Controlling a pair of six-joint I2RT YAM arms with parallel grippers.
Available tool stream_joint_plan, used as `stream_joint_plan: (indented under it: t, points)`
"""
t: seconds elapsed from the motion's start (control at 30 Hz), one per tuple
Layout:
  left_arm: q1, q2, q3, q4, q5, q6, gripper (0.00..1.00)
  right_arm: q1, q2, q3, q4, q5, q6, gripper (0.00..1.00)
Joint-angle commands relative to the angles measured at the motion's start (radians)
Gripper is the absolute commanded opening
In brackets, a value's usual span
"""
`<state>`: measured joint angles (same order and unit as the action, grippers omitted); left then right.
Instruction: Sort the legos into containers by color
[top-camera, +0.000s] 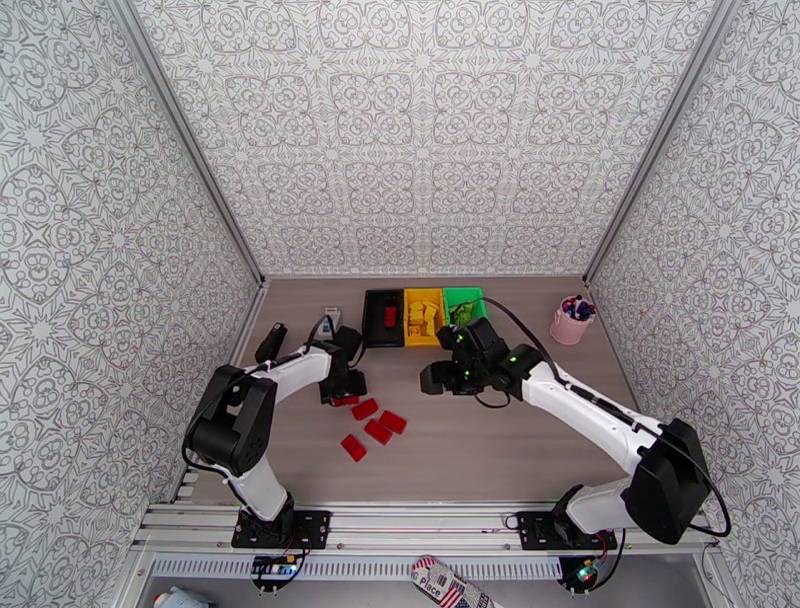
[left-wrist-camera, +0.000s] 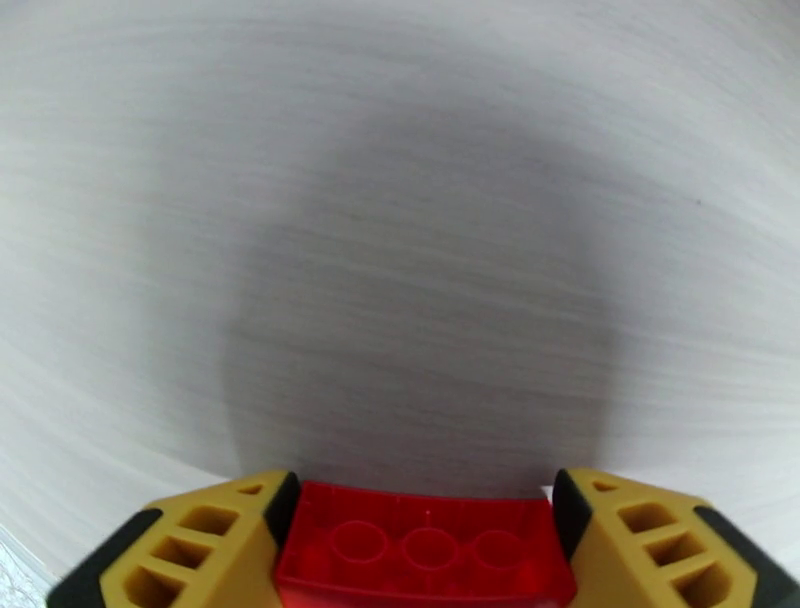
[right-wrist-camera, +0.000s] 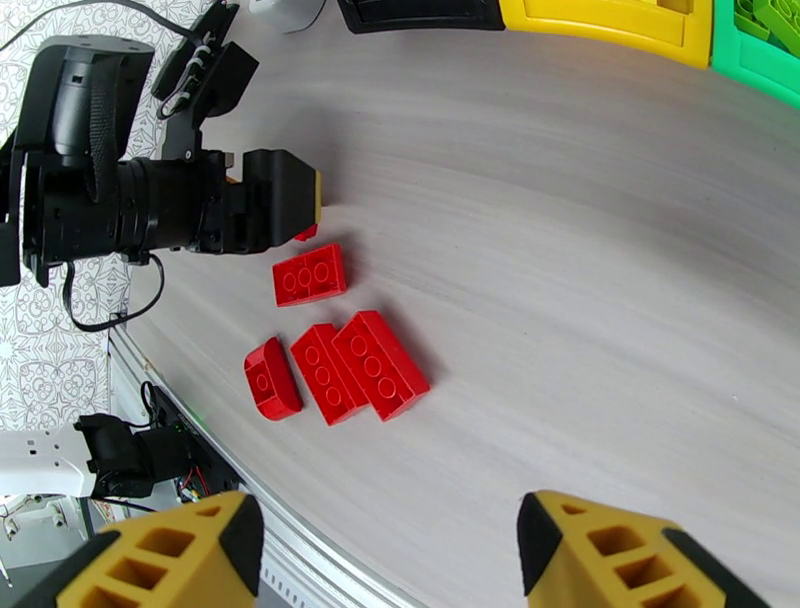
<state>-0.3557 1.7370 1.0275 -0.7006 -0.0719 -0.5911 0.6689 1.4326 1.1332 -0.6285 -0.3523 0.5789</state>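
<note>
While its fingers (left-wrist-camera: 230, 530) pinch a red lego (left-wrist-camera: 425, 555) across the flat side walls, the left claw (left-wrist-camera: 422, 505) sits low at the surface (top-camera: 480, 450); whether the brick has lifted off cannot be told. Just beside it, four more red legos (right-wrist-camera: 380, 365) lie loose, well apart from the black container (top-camera: 371, 320), yellow container (top-camera: 409, 330) and green container (top-camera: 450, 296) at the far edge. The right claw (right-wrist-camera: 390, 560) hangs spread and empty nearby. The bricks look light, rigid and slick; smooth opposite sides likely offer the surest hold, the studs the poorest
</note>
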Motion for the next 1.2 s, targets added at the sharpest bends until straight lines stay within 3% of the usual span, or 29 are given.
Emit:
stream_joint_plan:
  t: [0.0, 0.33, 0.63, 0.83, 0.97, 1.17]
  points:
    - [-0.01, -0.024, 0.0, -0.006, 0.032, 0.011, 0.59, 0.009, 0.014, 0.014, 0.012, -0.008, 0.009, 0.7]
    - [0.007, -0.074, 0.158, -0.009, 0.14, 0.02, 0.58, 0.009, 0.114, 0.14, -0.022, 0.004, -0.023, 0.68]
    - [0.04, 0.137, 0.536, -0.022, 0.181, 0.024, 0.59, 0.007, 0.163, 0.269, -0.085, 0.04, -0.045, 0.68]
    - [0.057, 0.316, 0.795, -0.095, 0.166, 0.02, 0.78, -0.002, 0.133, 0.27, -0.118, 0.063, -0.052, 0.68]
    - [0.048, 0.311, 0.821, -0.099, 0.157, 0.02, 0.83, -0.007, 0.098, 0.23, -0.122, 0.077, -0.055, 0.69]
    - [0.004, 0.201, 0.689, -0.082, 0.099, 0.035, 0.88, -0.009, 0.059, 0.169, -0.116, 0.087, -0.06, 0.7]
